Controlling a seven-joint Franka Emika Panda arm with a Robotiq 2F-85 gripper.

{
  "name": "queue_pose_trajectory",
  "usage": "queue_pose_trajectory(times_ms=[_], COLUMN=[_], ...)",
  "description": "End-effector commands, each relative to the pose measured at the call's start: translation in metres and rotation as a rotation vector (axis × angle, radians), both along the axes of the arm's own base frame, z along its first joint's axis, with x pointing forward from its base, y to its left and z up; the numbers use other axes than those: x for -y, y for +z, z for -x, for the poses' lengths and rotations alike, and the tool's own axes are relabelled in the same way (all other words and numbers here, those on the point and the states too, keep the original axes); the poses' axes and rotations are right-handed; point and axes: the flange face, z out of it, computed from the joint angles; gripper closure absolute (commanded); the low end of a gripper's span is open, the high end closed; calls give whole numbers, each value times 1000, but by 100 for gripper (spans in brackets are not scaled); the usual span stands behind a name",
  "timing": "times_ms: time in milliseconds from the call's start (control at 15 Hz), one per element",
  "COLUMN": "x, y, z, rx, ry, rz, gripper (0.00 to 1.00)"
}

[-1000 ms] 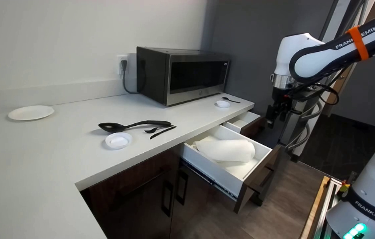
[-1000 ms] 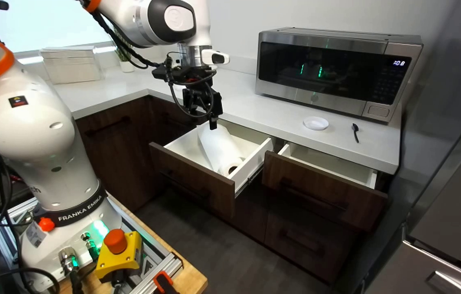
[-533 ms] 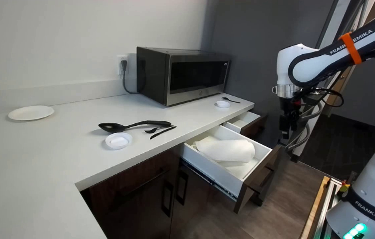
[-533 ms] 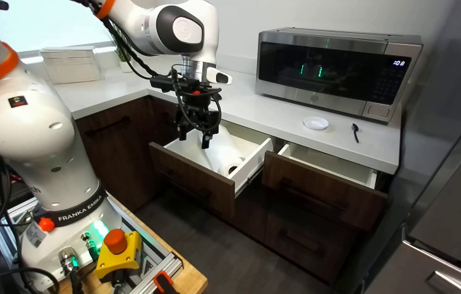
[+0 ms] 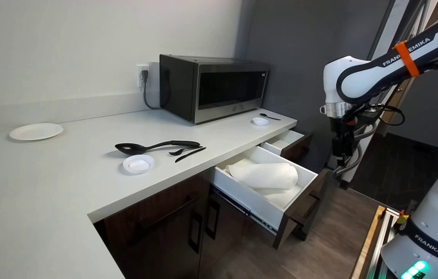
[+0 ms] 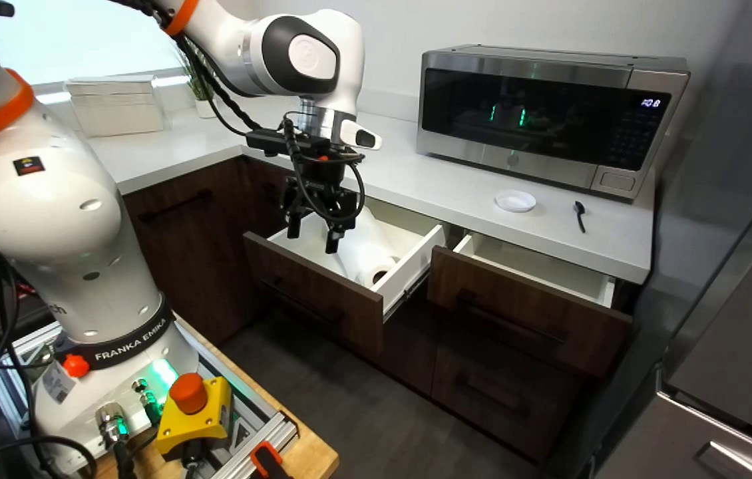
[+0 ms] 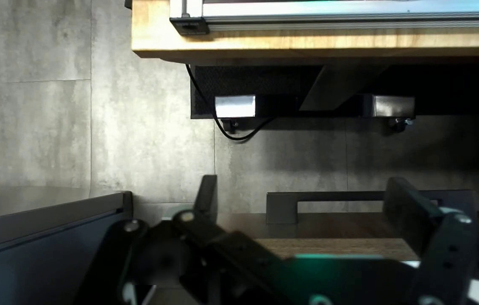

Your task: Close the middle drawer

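Observation:
The middle drawer is pulled far out in both exterior views [image 5: 250,199] [image 6: 323,286], with its white box and dark wood front showing. A white paper roll [image 5: 265,175] lies in it. My gripper [image 6: 313,234] is open and empty, pointing down with its fingers apart. It hangs above and near the drawer's front panel and also shows in an exterior view [image 5: 341,158]. In the wrist view, the gripper [image 7: 303,184] has the drawer's dark bar handle [image 7: 341,195] and front top edge [image 7: 332,248] below its spread fingers. I see no contact.
The right drawer [image 6: 522,306] is partly open beside it. A microwave [image 6: 542,120] stands on the white counter [image 6: 429,193]. A steel fridge [image 6: 735,319] stands at the right. The wooden robot stand's edge [image 7: 286,40] faces the drawer.
My gripper has come down and out from over the drawer toward its front. It has turned, so both fingers now show in an exterior view. The drawers and roll have not moved.

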Motion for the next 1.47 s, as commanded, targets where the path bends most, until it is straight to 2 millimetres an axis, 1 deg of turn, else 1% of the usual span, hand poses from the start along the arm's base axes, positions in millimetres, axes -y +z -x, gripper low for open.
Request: queue_pose_trajectory(times_ms=[0,67,267,467,667,867,1133,1200,1333,1400], x=[0,-4,-11,-13,-19,-25,-37,-31,-36,-35], y=[0,-7,-27,-52,-82,-105,-137,-120,-133,-130], z=[0,-7,-15,-11,-4,-7,-18,-16,-17,-21], rx=[-1,17,27,-45,-142,-146,-93,-99,-99,-79], ry=[0,-15,-25,-22,0,91,201,152,173,169], rz=[0,23,-1,-19,-40,-66,-82,-72,-78,-79], gripper=[0,0,0,0,0,0,0,0,0,0])
